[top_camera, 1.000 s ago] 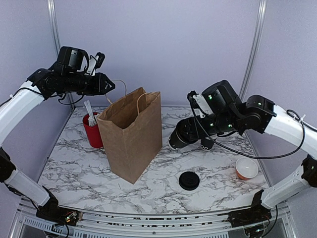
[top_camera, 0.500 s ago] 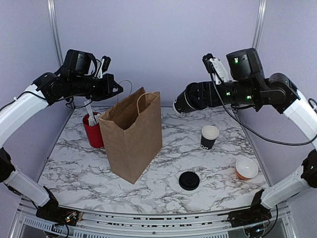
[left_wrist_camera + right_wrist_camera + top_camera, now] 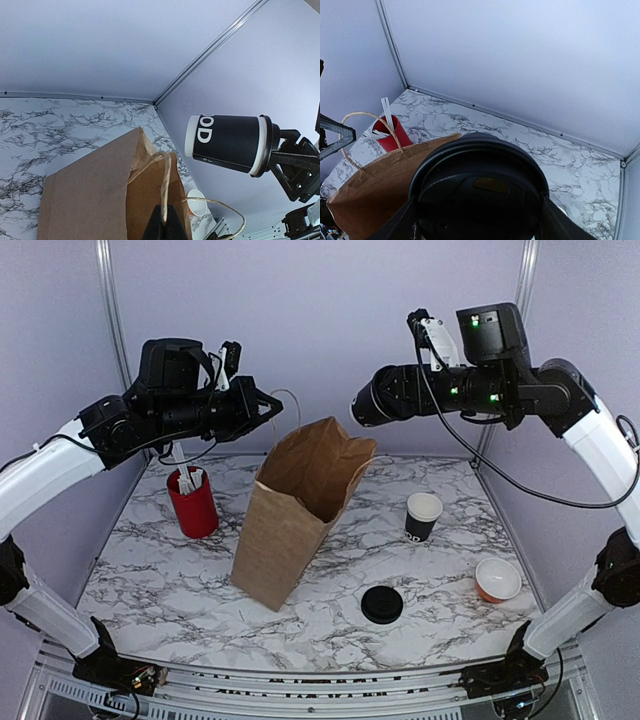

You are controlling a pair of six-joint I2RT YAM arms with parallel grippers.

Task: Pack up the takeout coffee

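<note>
Takeout coffee: black cup (image 3: 368, 405) with a black lid on, held in the air above and just right of the bag mouth, not touching it.
Cup axis: lies about level. The base points toward the left arm and the lidded end sits back in the right gripper. In the left wrist view the base end (image 3: 200, 137) is the narrower one and tips slightly up.
Cup writing: white letters "OOD" near the base, turned sideways, readable in the left wrist view. The rest of the word is out of sight.
Right gripper (image 3: 398, 395): fingers clamped on the lidded end of the cup. The right wrist view looks straight at the lid (image 3: 480, 192), which fills the lower frame.
Left gripper (image 3: 265, 405): fingers pinched tight on the twine handle (image 3: 165, 185), raised above the table.
Paper bag (image 3: 300, 505): brown, mouth open, bottom on the table, top leaning toward the right arm.
Second cup (image 3: 422, 517): upright on the table right of the bag, black with a white top. It has white print near the base, too small to read surely.
Black lid (image 3: 381, 604): flat on the table, near edge.
Orange bowl (image 3: 498, 580): right of the lid, white inside.
Red holder (image 3: 192, 502): upright left of the bag, white sticks in it.
Table (image 3: 130, 570): white marble pattern.
</note>
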